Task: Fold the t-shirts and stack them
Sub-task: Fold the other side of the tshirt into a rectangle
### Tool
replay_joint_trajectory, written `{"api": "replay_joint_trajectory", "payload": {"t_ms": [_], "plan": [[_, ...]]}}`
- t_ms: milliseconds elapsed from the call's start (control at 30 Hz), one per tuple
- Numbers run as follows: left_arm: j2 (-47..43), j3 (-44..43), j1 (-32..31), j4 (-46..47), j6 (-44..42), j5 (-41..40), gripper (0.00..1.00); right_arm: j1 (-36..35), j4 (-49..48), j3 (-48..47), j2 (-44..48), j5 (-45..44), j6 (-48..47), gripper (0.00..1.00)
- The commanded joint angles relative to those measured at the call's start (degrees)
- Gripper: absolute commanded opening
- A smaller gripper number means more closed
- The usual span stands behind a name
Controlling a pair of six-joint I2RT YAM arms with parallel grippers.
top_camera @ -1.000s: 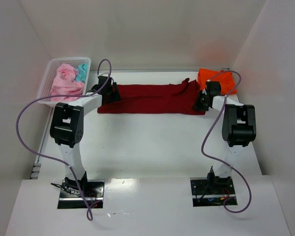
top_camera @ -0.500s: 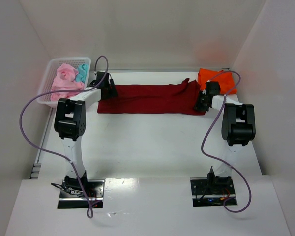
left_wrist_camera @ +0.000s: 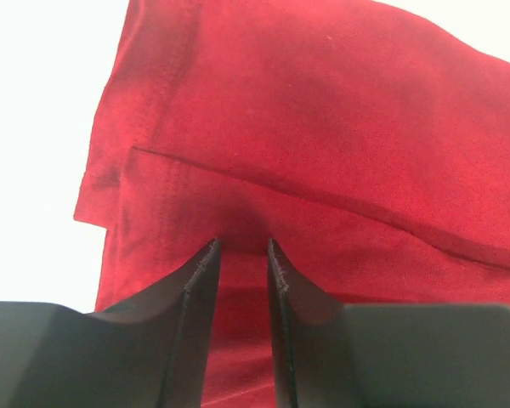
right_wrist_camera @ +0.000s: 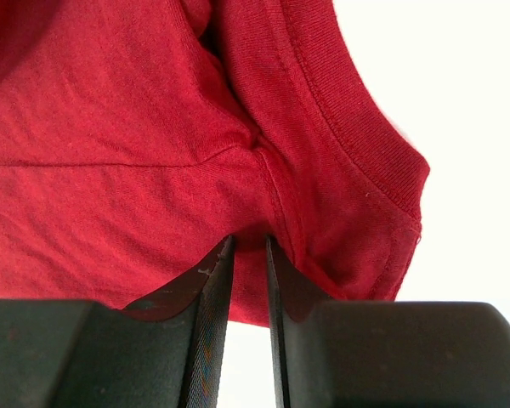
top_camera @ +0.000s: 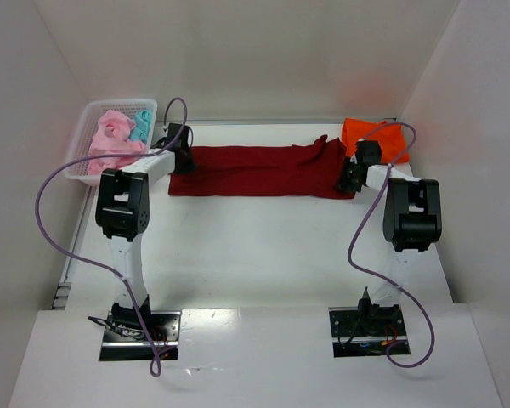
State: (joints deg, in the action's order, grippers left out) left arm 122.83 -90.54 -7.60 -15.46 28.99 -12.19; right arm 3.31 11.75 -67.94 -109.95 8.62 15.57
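Left pincer (left_wrist_camera: 242,245) clamped red shirt (left_wrist_camera: 323,110) (basket (top_camera: 119,103): pink shirts (top_camera: 112,140)).

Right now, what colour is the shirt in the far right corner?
Bright orange t-shirt, plain; it shows best in the top external view.

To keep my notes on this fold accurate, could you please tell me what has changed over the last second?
The left gripper shifted slightly farther back and left, to the left end of the dark red t-shirt, and narrowed its jaws onto the cloth. The right gripper stays pinched on the shirt's right end; orange t-shirt and basket unmoved.
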Motion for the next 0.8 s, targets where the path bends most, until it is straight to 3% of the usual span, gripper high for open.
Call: {"api": "replay_joint_trajectory", "payload": {"t_ms": [0,767], "plan": [[1.1,-2.27,0.74,-0.7,1.5,-0.91,0.36,1.08,0.82,-1.49,-0.97,-2.29,-0.54,0.27],[4.44,-7.9,2.32,-3.43,2.03,-0.91,0.27,3.19,3.11,1.23,2.46,-9.24,-0.02,0.19]]}}
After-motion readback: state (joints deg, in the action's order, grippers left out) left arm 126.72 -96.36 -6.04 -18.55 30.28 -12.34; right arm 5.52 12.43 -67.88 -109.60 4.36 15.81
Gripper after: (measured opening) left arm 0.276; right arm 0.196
